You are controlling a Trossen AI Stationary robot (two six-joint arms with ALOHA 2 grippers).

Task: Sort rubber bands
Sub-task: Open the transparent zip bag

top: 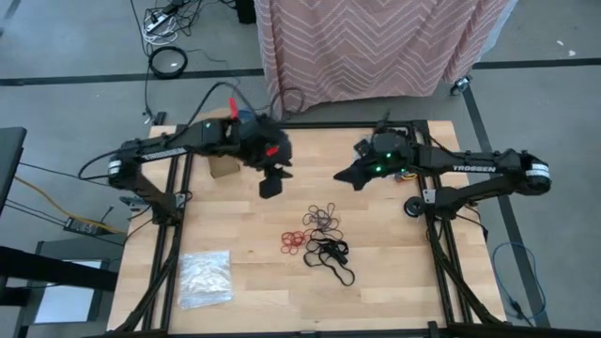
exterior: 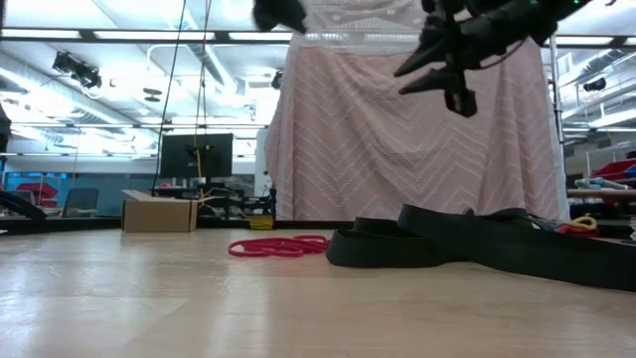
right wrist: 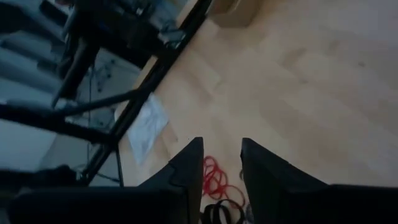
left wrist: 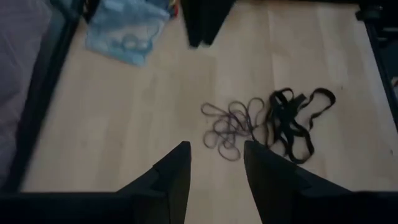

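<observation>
I am holding my left gripper [top: 270,186] and my right gripper [top: 354,176] up off the table [top: 394,282], both with fingers parted and grasping nothing. The rubber bands [top: 316,237] are lying loose below and between them, purple-grey on the far side, red [exterior: 278,246] leftward, black ones [left wrist: 292,121] trailing nearward. A clear plastic bag [top: 205,278] is lying nearward and to the left of my left gripper; I cannot tell its contents.

Robotics lab. Open hall with ceiling lights [exterior: 119,38], a monitor [exterior: 196,154], floor cables [top: 169,38]. Arms bolted to wooden table [top: 235,216].
</observation>
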